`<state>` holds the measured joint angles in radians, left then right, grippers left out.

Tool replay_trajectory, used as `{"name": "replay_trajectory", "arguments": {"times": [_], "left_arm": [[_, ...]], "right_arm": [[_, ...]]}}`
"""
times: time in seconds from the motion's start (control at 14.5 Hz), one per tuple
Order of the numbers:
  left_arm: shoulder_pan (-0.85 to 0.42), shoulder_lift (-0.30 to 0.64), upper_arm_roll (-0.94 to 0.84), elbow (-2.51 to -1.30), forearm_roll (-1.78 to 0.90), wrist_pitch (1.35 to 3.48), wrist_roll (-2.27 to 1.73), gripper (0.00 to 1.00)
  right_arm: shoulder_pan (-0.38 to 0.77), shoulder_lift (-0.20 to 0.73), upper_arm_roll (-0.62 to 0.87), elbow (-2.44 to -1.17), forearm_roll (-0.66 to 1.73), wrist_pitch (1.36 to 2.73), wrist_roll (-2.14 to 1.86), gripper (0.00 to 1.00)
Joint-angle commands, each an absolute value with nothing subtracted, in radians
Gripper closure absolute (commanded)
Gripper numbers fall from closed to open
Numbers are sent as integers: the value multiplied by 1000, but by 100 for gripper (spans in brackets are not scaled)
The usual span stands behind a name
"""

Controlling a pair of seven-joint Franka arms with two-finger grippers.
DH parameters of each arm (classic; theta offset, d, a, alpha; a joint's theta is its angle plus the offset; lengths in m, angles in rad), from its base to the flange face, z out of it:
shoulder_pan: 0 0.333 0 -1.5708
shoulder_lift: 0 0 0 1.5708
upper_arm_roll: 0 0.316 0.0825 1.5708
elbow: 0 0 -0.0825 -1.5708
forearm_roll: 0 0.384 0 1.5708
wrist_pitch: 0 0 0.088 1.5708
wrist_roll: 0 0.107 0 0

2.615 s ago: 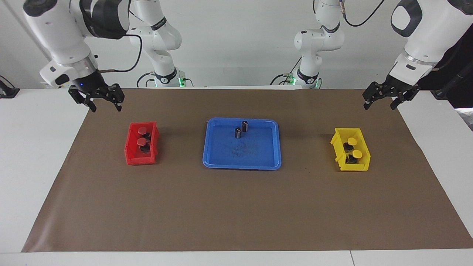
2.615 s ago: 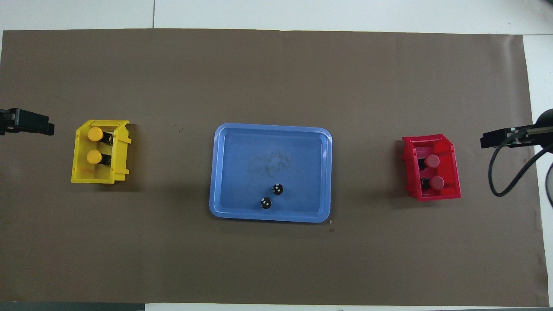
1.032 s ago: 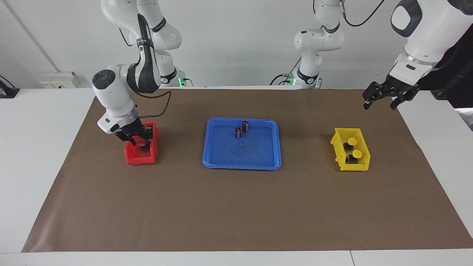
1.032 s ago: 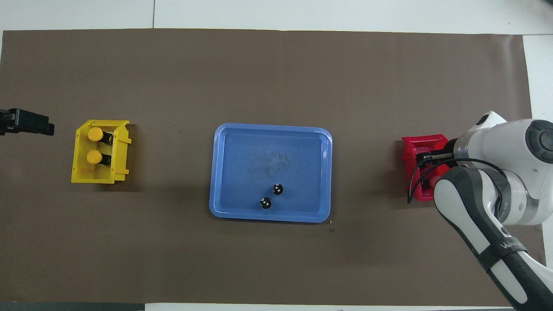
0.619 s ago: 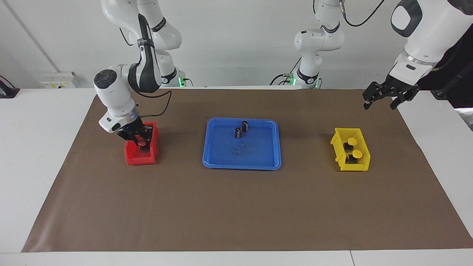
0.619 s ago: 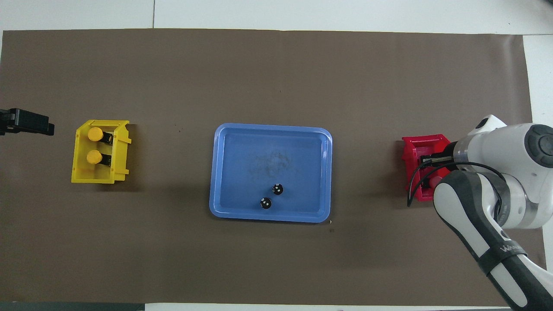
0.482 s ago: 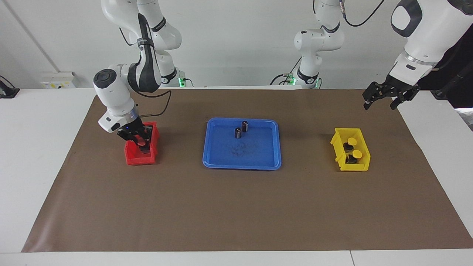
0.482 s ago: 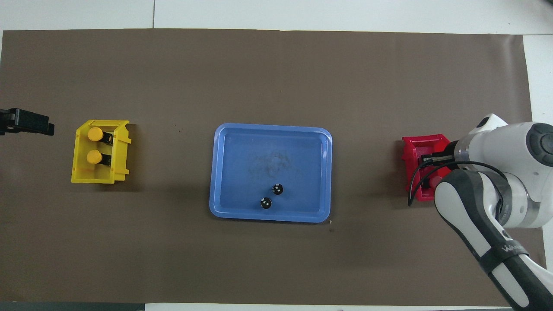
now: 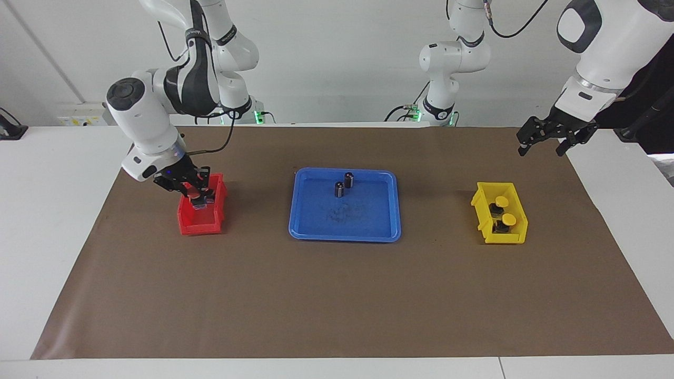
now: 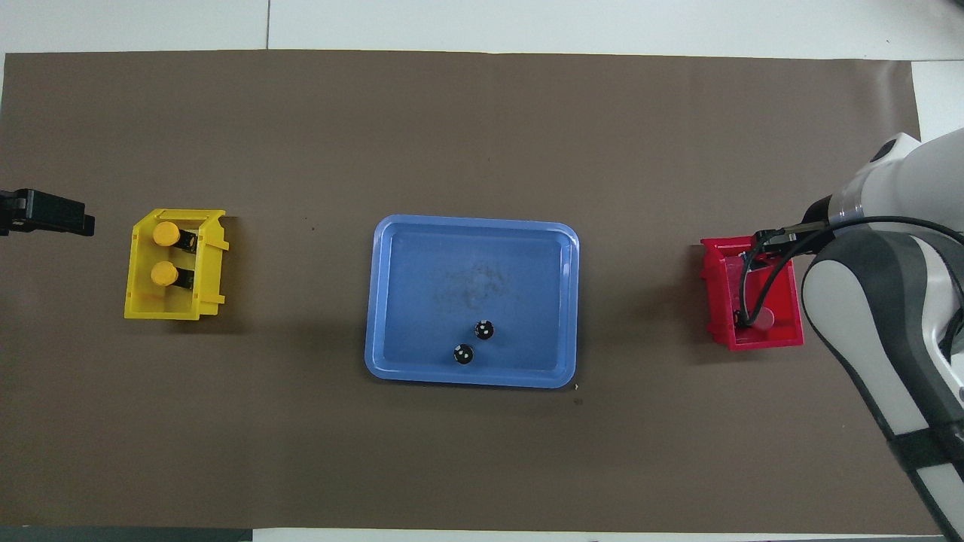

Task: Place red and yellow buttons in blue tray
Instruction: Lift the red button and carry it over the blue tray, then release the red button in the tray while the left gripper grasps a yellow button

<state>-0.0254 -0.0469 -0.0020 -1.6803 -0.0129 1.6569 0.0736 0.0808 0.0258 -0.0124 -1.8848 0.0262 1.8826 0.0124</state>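
Facing view: right gripper [image 9: 196,198], fingers pinched tight on a red button [image 9: 195,196] above the red bin [image 9: 201,225], could drop it if it snags; left gripper [image 9: 547,141] waits spread wide, empty.

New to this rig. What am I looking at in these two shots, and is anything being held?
Two white robot arms with two-finger grippers work at a table covered by a brown mat. One shot faces the robots from across the table; the other looks down from above their own end, so the sides are mirrored between them.

In the middle lies the blue tray, holding only two small dark cylinders. The red bin sits toward the right arm's end, the yellow bin with two yellow buttons toward the left arm's end.

The right gripper is over the red bin, shut on a red button and apparently lifted clear of the bin floor. A second red button lies in the bin. The left gripper waits open, above the mat near the yellow bin.
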Motion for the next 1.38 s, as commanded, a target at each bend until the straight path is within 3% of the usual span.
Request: {"name": "replay_trajectory", "arguments": {"times": [0.0, 0.28, 0.48, 0.62, 0.76, 1.03, 1.17, 1.31], "left_arm": [[-18, -58, -5, -1686, -23, 1646, 71, 0], [-18, -58, -5, -1687, -23, 1646, 71, 0], [-21, -58, -6, -1687, -23, 1644, 72, 0], [-25, -66, -8, -1724, -23, 1695, 67, 0], [-25, -74, -8, -1846, -23, 1872, 74, 0], [-5, 30, -6, -1910, -20, 2025, 100, 6], [0, 86, -6, -1908, -15, 2086, 100, 15], [5, 127, -6, -1914, -15, 2120, 98, 18]], "right_arm": [[202, 132, -2, -1721, 40, 1853, 218, 74], [420, 214, -2, -1681, 63, 1989, 559, 74], [517, 279, -2, -1684, 57, 2077, 672, 72], [558, 322, -3, -1706, 48, 2138, 725, 72], [587, 351, -3, -1720, 48, 2184, 747, 72], [609, 379, -3, -1752, 46, 2232, 773, 68], [611, 377, -3, -1790, 46, 2275, 773, 55], [611, 376, -3, -1795, 45, 2267, 773, 24]]}}
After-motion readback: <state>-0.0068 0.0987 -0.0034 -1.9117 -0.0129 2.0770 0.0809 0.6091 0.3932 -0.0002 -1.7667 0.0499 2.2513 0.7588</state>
